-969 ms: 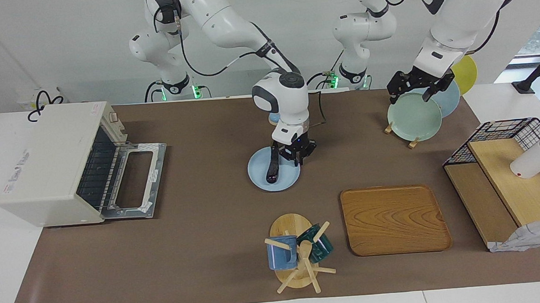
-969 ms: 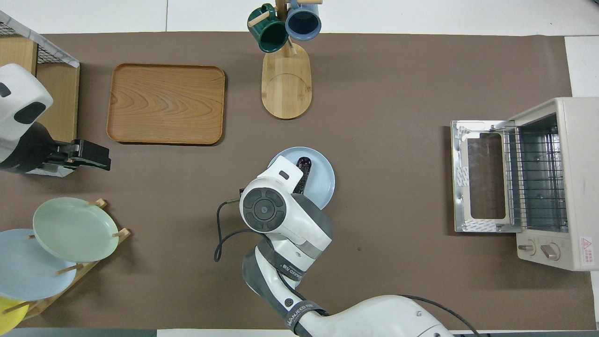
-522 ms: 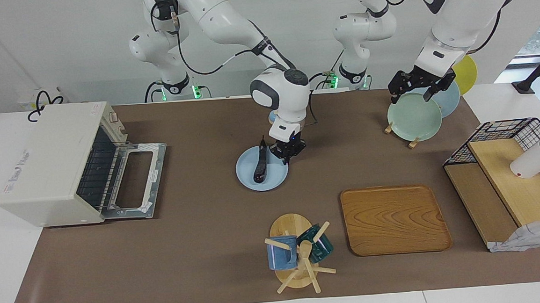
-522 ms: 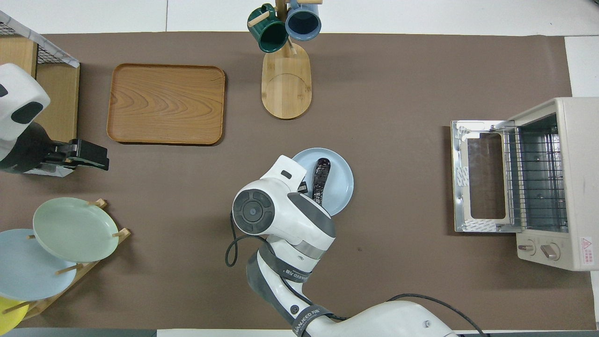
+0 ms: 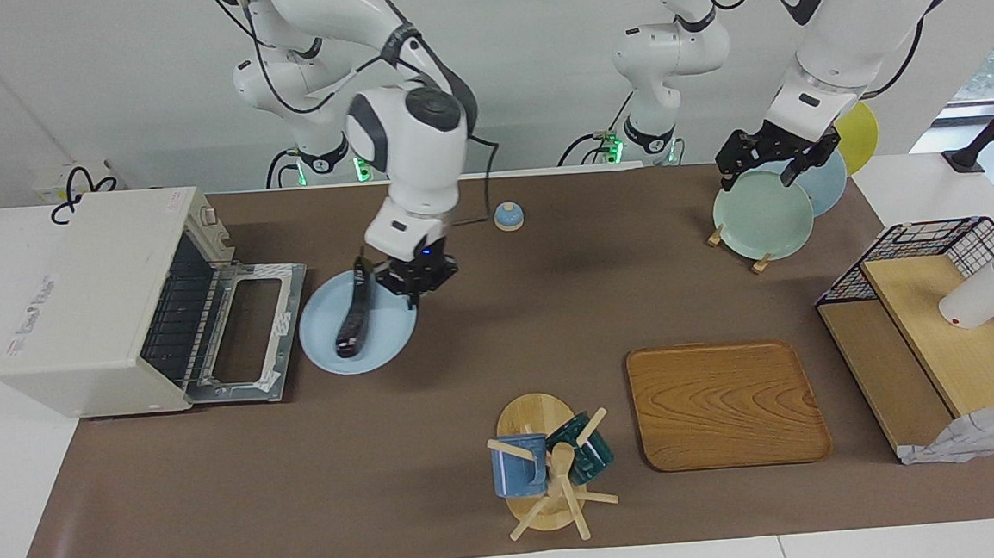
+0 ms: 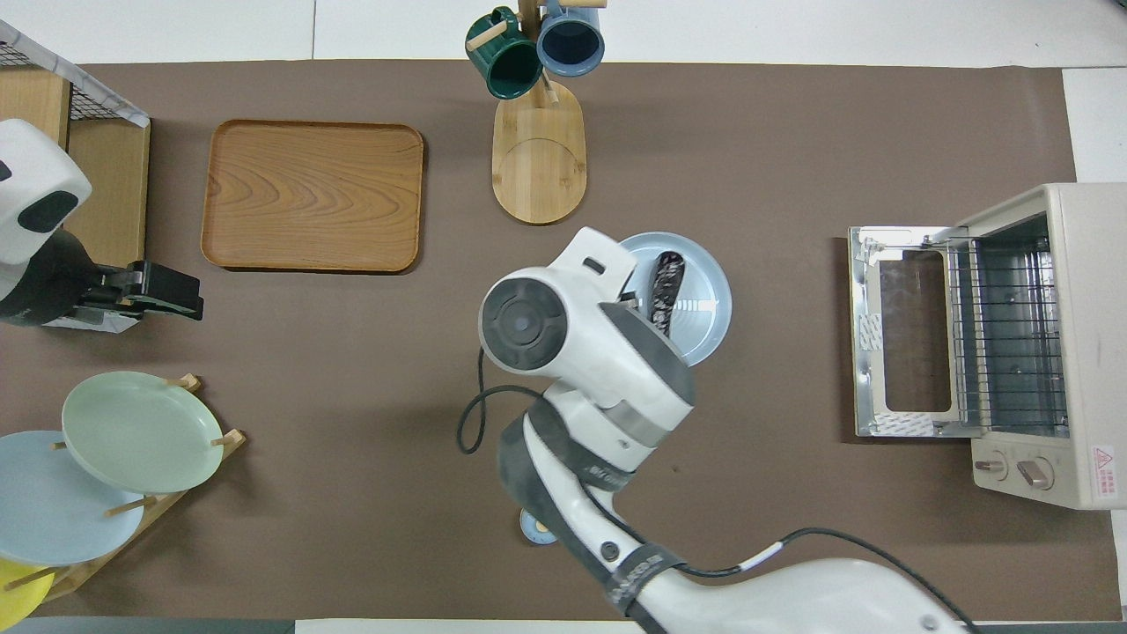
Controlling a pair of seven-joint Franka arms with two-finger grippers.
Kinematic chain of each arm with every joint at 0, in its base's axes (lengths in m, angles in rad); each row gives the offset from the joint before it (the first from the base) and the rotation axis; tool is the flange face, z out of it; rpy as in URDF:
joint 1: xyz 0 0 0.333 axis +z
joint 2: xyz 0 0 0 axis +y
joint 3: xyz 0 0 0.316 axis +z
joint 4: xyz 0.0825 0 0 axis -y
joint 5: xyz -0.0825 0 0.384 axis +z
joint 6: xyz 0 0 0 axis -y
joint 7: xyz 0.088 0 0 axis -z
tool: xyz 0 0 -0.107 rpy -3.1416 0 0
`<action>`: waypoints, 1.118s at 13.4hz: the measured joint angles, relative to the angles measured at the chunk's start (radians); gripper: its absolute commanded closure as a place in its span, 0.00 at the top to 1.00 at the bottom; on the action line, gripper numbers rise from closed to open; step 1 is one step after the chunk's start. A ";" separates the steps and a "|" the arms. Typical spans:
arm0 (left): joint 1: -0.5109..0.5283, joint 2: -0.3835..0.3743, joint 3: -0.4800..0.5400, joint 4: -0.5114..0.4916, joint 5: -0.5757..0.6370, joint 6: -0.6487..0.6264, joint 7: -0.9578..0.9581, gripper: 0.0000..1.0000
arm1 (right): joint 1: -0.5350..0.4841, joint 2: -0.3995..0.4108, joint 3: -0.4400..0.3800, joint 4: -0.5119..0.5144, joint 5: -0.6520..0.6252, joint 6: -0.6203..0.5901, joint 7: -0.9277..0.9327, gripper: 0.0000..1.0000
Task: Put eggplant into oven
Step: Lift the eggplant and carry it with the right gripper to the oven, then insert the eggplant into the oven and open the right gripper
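The dark purple eggplant (image 5: 352,315) lies on a light blue plate (image 5: 388,329). My right gripper (image 5: 415,282) is shut on that plate's rim and holds it above the table, beside the oven's open door (image 5: 245,329). The off-white oven (image 5: 92,295) stands at the right arm's end of the table, its wire rack showing. In the overhead view the eggplant (image 6: 662,280) and plate (image 6: 704,304) show past my right hand, and the oven (image 6: 1057,343) stands with its door (image 6: 898,330) down. My left gripper (image 5: 762,164) is open and waits above the table beside the plate rack.
A plate rack with a green plate (image 5: 761,215) stands near the left arm. A wooden tray (image 5: 725,403), a mug tree (image 5: 547,466) and a wire-and-wood shelf rack (image 5: 940,329) are on the table. A small blue dome (image 5: 508,216) lies near the robots.
My right gripper has lifted the blue plate with the eggplant and carried it from the table's middle toward the oven's open door. The left arm has barely moved.
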 measured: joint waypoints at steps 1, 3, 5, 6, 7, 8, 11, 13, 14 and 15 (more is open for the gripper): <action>0.000 0.000 0.000 0.000 0.000 0.000 0.000 1.00 | -0.051 -0.052 0.000 -0.033 0.000 -0.032 -0.051 0.00; 0.000 0.000 0.000 0.000 0.000 0.000 0.000 1.00 | -0.144 -0.132 0.001 -0.125 0.001 -0.046 -0.135 0.00; 0.000 0.000 0.000 0.000 0.000 0.000 0.000 1.00 | -0.206 -0.163 0.001 -0.218 0.002 0.001 -0.170 0.00; 0.000 0.000 0.000 0.000 0.000 0.000 0.000 1.00 | -0.220 -0.168 0.001 -0.259 0.001 0.041 -0.173 0.00; 0.000 0.000 0.000 0.000 0.000 0.000 0.000 1.00 | -0.224 -0.170 0.002 -0.293 0.002 0.081 -0.173 0.00; 0.000 0.000 0.000 0.000 0.000 0.000 0.000 1.00 | -0.230 -0.172 0.003 -0.321 0.002 0.112 -0.176 0.00; 0.000 0.000 0.000 0.000 0.000 0.000 0.000 1.00 | -0.312 -0.176 0.006 -0.361 0.001 0.146 -0.269 0.00; 0.000 0.000 0.000 0.000 0.000 0.000 0.000 1.00 | -0.387 -0.179 0.005 -0.382 0.003 0.146 -0.324 0.00; 0.000 0.000 0.000 0.000 0.000 0.000 0.000 1.00 | -0.407 -0.183 0.005 -0.402 0.006 0.150 -0.333 0.00; 0.000 0.000 0.000 0.000 0.000 0.000 0.000 1.00 | -0.415 -0.188 0.005 -0.433 0.007 0.171 -0.333 0.00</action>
